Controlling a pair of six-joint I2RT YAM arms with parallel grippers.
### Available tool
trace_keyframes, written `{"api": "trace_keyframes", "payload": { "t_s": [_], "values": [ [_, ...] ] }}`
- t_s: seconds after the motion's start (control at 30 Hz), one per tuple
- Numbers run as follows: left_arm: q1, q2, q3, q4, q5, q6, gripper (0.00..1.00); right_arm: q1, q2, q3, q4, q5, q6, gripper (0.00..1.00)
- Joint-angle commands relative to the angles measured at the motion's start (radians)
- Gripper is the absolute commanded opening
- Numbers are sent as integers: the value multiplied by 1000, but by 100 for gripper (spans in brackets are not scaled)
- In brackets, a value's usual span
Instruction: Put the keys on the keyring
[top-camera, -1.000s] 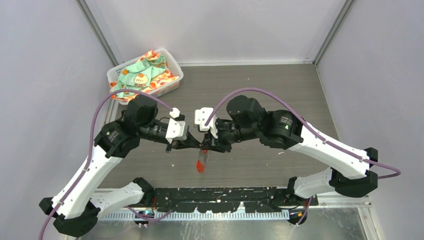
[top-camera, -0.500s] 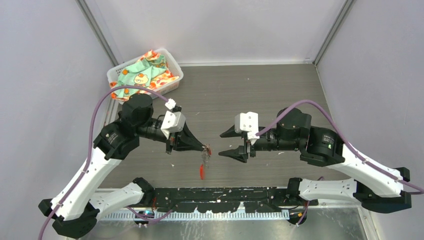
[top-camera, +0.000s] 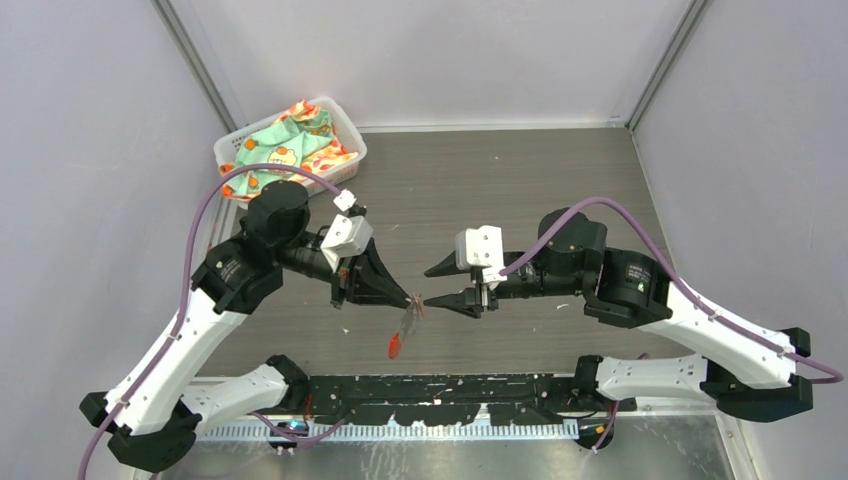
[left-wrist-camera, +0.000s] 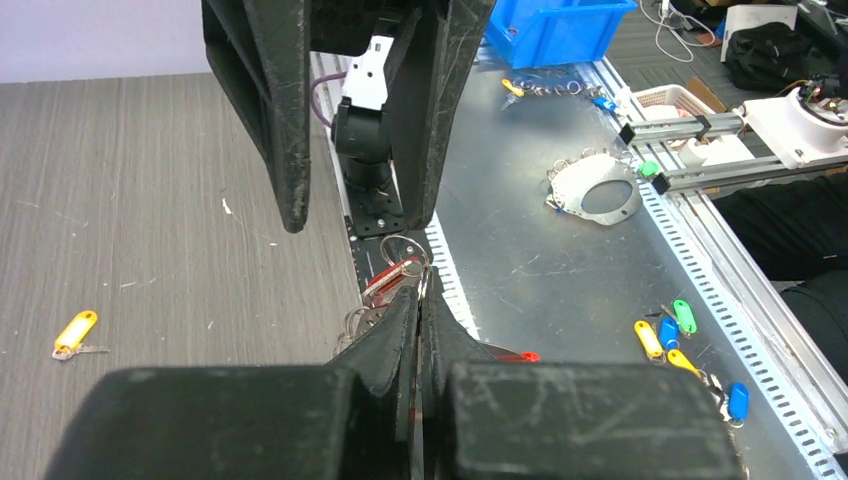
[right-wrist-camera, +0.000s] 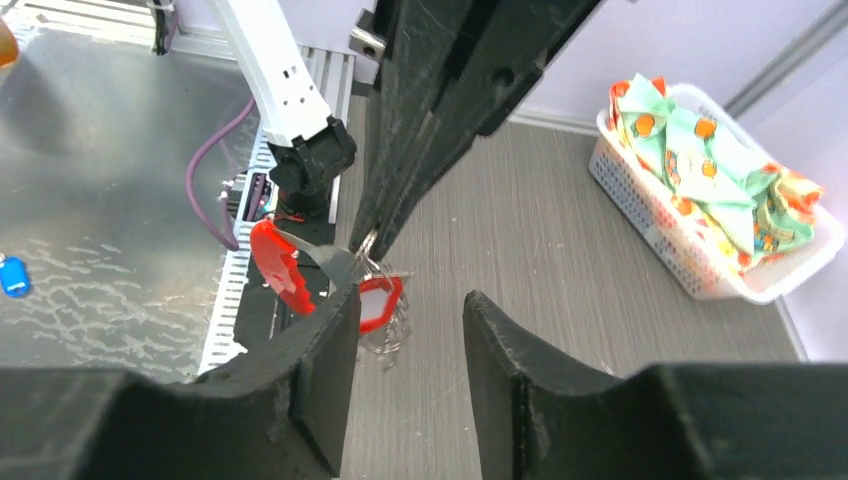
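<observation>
My left gripper is shut on the keyring bunch and holds it above the table. Silvery rings, a red-tagged key and the red crescent strip hang from its tips. The bunch also shows in the left wrist view at my shut jaws. My right gripper is open and empty, its tips just right of the bunch; in the right wrist view the red tag hangs by its left finger. A yellow-tagged key lies on the table.
A white basket of patterned cloth stands at the back left and also shows in the right wrist view. The black rail runs along the table's near edge. Loose coloured tags lie on the metal shelf beyond it.
My right gripper let go of the bunch, opened and drew back right, then came back to the left gripper's tips. The left gripper kept the bunch, and the red strip swung left.
</observation>
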Motion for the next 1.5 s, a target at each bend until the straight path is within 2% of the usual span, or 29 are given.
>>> {"api": "trace_keyframes", "payload": {
  "t_s": [0.0, 0.33, 0.6, 0.7, 0.8, 0.93, 1.07, 1.47],
  "values": [
    [-3, 1, 44, -2, 48, -9, 0, -1, 37, 100, -40, -87, -95, 44],
    [-3, -1, 46, -12, 33, -9, 0, 0, 128, 234, -229, -158, -219, 30],
    [-3, -3, 45, -10, 29, -10, 0, 0, 159, 273, -286, -168, -253, 27],
    [-3, -3, 45, -11, 29, -11, 0, 0, 164, 275, -283, -167, -257, 28],
    [-3, -2, 45, -13, 33, -12, 0, -1, 168, 275, -270, -152, -259, 36],
    [-4, -1, 45, -21, 38, -13, 0, 0, 162, 262, -235, -114, -265, 42],
    [-3, -3, 45, -27, 37, -11, 0, -1, 162, 269, -237, -115, -288, 42],
    [-3, -11, 40, -33, 17, -11, 0, -1, 225, 338, -337, -212, -320, 24]
  ]
}}
